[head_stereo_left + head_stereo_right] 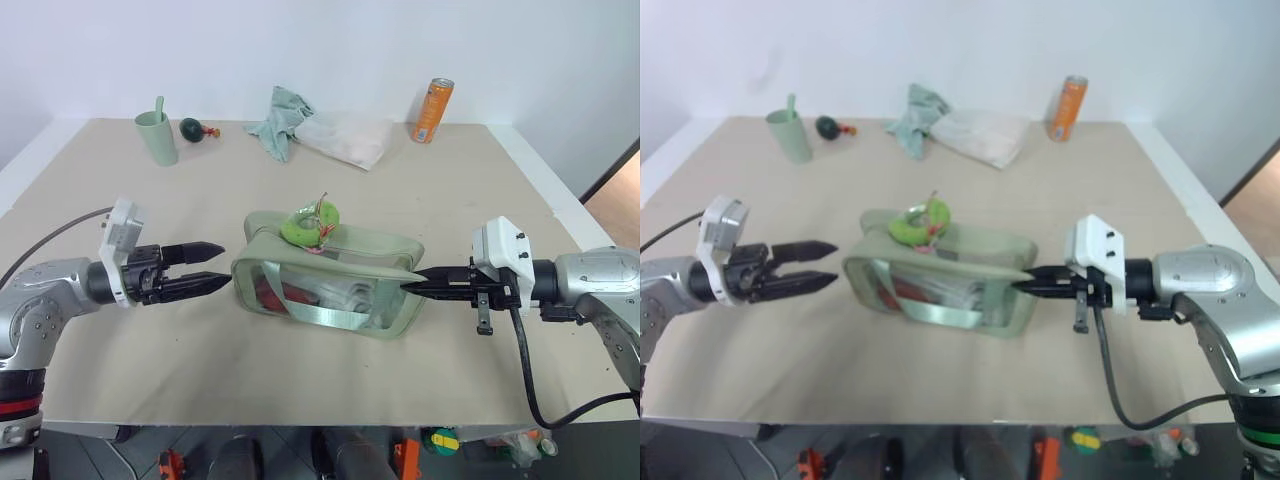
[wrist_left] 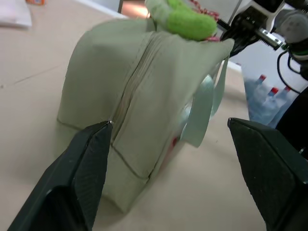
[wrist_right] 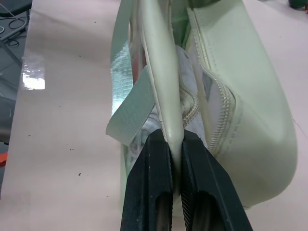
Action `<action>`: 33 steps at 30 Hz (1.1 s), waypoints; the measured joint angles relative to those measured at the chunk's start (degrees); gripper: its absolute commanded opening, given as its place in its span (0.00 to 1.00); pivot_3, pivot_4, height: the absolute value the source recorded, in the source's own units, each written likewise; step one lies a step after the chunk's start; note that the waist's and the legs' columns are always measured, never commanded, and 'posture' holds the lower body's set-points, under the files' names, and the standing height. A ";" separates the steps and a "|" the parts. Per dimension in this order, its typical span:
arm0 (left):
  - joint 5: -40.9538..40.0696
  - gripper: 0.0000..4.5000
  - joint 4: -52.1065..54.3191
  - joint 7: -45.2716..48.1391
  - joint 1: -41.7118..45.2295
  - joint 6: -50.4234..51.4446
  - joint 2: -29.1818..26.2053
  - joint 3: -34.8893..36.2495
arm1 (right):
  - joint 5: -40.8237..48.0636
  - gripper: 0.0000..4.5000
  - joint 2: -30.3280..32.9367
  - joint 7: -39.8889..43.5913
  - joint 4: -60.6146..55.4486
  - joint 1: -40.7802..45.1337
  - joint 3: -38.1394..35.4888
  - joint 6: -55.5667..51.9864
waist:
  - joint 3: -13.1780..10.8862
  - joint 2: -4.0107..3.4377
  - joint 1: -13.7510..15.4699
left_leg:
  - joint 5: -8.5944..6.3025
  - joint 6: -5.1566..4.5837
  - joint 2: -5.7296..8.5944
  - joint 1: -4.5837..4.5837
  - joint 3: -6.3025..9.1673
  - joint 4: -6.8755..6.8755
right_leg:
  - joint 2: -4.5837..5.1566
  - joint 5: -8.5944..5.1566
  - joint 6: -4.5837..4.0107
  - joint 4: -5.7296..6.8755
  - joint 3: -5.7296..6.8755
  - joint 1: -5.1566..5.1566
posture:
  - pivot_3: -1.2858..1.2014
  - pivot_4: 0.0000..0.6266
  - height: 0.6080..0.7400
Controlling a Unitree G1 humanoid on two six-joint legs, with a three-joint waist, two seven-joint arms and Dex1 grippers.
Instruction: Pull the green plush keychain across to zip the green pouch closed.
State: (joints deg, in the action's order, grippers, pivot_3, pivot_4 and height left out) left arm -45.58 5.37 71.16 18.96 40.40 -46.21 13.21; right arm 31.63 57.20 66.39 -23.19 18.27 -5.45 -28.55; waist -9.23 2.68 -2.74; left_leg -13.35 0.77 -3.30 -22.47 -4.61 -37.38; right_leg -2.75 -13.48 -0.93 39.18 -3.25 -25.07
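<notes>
We note silver-grey metal forearms, a white block-shaped wrist housing with small dark screws on each, a left gripper (image 1: 222,267) and right gripper (image 1: 408,287) with tapered black fingers, and dark cables trailing from both wrists.

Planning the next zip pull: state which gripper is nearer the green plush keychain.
Left. The open left gripper hovers just off the green pouch's end, keychain close by; the right gripper pinches the opposite end, farther away.

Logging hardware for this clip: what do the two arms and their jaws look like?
Both arms are silver-grey metal with rounded joints. Each wrist carries a white block-shaped housing ahead of black two-finger jaws: left gripper, right gripper. A black cable loops under the right arm; a grey one trails from the left.
</notes>
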 measured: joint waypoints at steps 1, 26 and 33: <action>0.26 0.88 0.00 -0.02 -0.14 -0.28 0.26 -0.16 | -0.01 0.00 0.00 0.10 0.09 0.15 0.14 0.01 | 0.00 0.00 -0.01 | 0.00 0.00 -0.01 0.00 -0.01 0.00 | 0.00 0.01 0.01 0.00 0.00 0.00 | 0.52 0.24 1.00; 2.63 0.00 -1.49 -3.29 3.27 -1.74 7.18 -4.59 | 0.93 0.78 -0.05 0.90 0.84 -0.12 0.26 -3.99 | -0.01 0.01 0.04 | -0.02 0.01 0.05 -0.09 0.02 0.06 | 0.03 -0.02 -0.02 0.00 0.00 -0.04 | 0.52 0.24 1.00; 2.80 0.00 0.16 -3.36 2.37 -1.86 7.18 -4.78 | 4.85 0.99 -0.05 -0.51 3.39 3.13 -4.80 -6.64 | -0.04 -0.03 0.03 | -0.02 0.01 0.21 -0.10 -0.03 0.02 | 0.15 0.00 0.00 0.00 -0.09 -0.03 | 0.52 0.24 1.00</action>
State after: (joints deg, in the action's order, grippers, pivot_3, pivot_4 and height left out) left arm -42.78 5.53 67.80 21.33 38.54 -39.04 8.43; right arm 36.48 57.15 65.88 -19.80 21.39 -10.25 -35.19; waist -9.27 2.64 -2.70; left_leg -13.38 0.78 -3.10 -22.56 -4.65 -37.36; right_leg -2.59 -13.48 -0.92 39.18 -3.34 -25.10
